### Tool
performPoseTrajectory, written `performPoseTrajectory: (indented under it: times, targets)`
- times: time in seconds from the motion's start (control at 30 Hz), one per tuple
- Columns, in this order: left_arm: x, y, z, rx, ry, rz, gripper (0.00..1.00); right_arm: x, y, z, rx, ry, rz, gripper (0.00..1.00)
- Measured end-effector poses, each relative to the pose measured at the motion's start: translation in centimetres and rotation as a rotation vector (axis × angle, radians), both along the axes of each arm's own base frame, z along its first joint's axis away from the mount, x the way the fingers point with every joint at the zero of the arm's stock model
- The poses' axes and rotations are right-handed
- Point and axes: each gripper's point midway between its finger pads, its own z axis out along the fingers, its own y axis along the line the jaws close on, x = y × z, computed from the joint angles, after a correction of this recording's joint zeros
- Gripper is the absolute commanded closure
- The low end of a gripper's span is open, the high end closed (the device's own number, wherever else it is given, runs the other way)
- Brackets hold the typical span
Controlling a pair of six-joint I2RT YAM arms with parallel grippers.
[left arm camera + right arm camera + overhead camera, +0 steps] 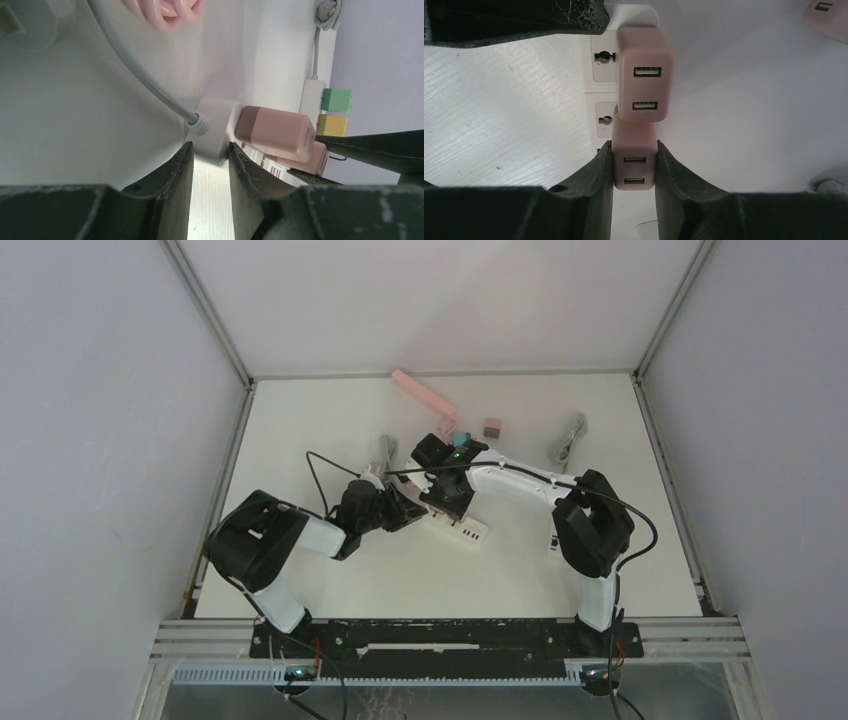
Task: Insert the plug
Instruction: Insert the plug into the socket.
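Note:
A white power strip [458, 529] lies on the table between the arms. My left gripper [210, 147] is shut on the strip's cable end [215, 125], where the grey cord [135, 70] leaves it. One pink USB charger plug [645, 82] stands in a socket of the strip [601, 65]. My right gripper [634, 150] is shut on a second pink charger plug [634, 167] right beside the first, against the strip's face. I cannot tell how deep its pins sit. In the left wrist view both plugs [275, 132] show side by side.
A long pink box [425, 397], a teal block [459, 439], a brown cube [491, 427] and a coiled grey cable [570, 440] lie at the back. A second white strip [312, 95] with green [336, 99] and yellow [331, 125] plugs lies to the right.

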Motion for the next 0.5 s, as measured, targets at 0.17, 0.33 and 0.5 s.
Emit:
performPoseTrajectory:
  times: [0.17,0.33,0.5]
  targets:
    - [0.00,0.00,0.00,0.000,0.000,0.000,0.65,0.04,0.00,-0.11,-0.003,0.001,0.001,1.00]
    - [0.00,0.00,0.00,0.000,0.000,0.000,0.65,0.27,-0.12,-0.22,0.001,0.002,-0.006,1.00]
    - [0.00,0.00,0.00,0.000,0.000,0.000,0.65,0.37,-0.20,-0.51,0.013,0.001,-0.011,1.00]
